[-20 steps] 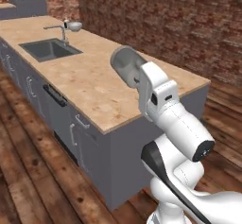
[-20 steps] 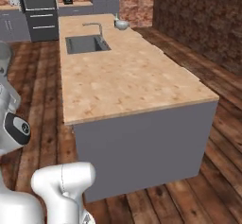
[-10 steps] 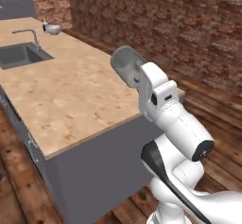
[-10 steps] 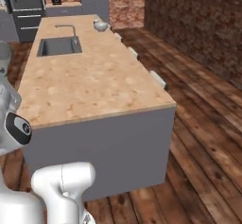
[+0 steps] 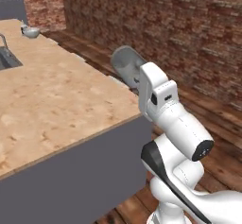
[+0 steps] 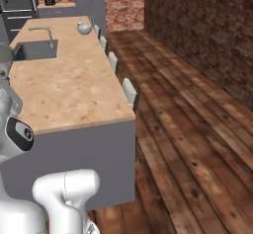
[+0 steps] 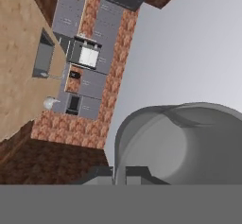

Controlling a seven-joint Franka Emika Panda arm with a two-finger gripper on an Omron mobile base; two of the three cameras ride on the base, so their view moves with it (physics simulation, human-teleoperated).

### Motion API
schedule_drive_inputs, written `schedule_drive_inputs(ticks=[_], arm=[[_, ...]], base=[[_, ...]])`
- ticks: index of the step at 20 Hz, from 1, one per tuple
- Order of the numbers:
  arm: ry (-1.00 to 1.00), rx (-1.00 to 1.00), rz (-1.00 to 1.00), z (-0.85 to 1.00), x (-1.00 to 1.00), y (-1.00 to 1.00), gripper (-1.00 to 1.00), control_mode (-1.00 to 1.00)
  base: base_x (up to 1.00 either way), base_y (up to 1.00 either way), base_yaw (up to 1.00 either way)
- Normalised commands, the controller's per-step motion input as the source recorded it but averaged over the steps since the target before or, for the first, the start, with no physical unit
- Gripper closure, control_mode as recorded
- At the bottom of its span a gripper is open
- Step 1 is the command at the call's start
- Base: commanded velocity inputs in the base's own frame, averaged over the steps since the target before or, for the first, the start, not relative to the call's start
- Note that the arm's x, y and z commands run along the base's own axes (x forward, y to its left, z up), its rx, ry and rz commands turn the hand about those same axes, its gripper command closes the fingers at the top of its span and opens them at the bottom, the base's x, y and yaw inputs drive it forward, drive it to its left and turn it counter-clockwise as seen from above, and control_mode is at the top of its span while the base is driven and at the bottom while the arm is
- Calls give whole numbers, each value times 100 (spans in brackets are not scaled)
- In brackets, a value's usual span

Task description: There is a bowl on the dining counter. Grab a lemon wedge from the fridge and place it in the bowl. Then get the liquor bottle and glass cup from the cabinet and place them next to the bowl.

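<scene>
My gripper (image 7: 120, 175) is shut on the rim of a grey translucent glass cup (image 7: 182, 140). In the left base view the glass cup (image 5: 126, 63) lies tilted ahead of the white hand, just off the near right corner of the dining counter (image 5: 56, 105). A small pale bowl (image 5: 29, 31) stands at the counter's far end, well away from the cup. The same bowl (image 6: 84, 28) sits past the sink in the right base view, and the bowl (image 7: 50, 103) looks tiny from the hand. The lemon wedge and the liquor bottle are out of view.
A sink (image 6: 34, 50) with a faucet (image 6: 48, 33) is set into the counter (image 6: 74, 90). Pale stools (image 6: 129, 91) line its right side. A brick wall (image 6: 207, 25) runs beyond an open wooden floor (image 6: 188, 144). Grey cabinets and appliances (image 6: 17, 1) stand at the far back.
The whole picture has shifted, so the base has moved: the counter slides left and nearer, and the floor to its right opens up. The arm keeps its pose with the cup held.
</scene>
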Motion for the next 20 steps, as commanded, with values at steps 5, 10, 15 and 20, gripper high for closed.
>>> schedule_drive_inputs(ticks=[5, 10, 15, 20], arm=[[0, 0, 0, 0, 0, 0, 100, 100], [0, 0, 0, 0, 0, 0, 100, 100], [0, 0, 0, 0, 0, 0, 100, 100], [0, 0, 0, 0, 0, 0, 100, 100]], base=[[43, -100, 10], [61, -99, 17], [83, -85, 27], [85, -78, 31]])
